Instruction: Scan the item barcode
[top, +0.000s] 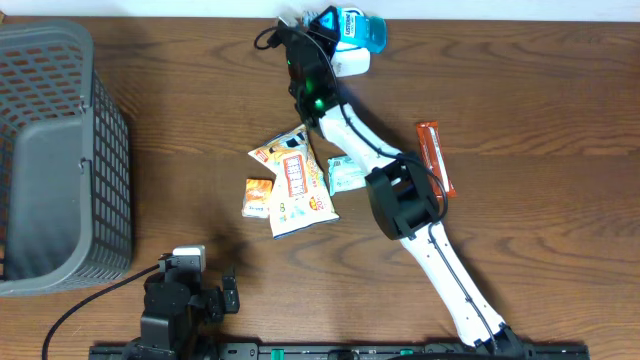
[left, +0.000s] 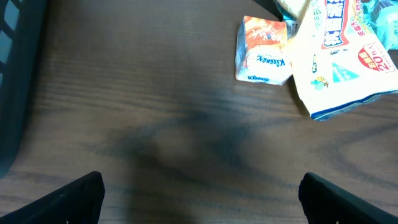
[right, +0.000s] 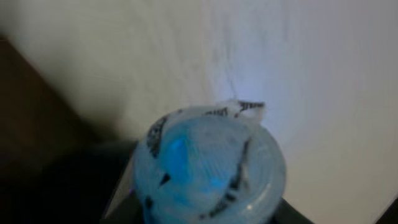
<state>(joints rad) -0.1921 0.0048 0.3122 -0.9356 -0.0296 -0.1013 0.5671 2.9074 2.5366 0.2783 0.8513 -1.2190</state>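
So, Kleenex pack (left: 263, 53) upper right in left wrist view, left gripper (left: 199, 202) spread wide, right gripper (top: 332, 35) clamped on the blue bottle (top: 365, 28).

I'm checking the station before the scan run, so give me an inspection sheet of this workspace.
Surface: dark wooden table, no spills seen.
Job's things: blue bottle at the far edge, in the right tool; white object beside it, kind unclear.
Clutter: snack bag, tissue pack, green-white packet and orange bar lying mid-table.
Tools: left tool open and empty, at the near edge; right tool closed on the blue bottle.
Cables: black cable trailing from the left arm; black loop beside the right tool.
Surroundings: grey basket at the left; pale wall beyond the table.
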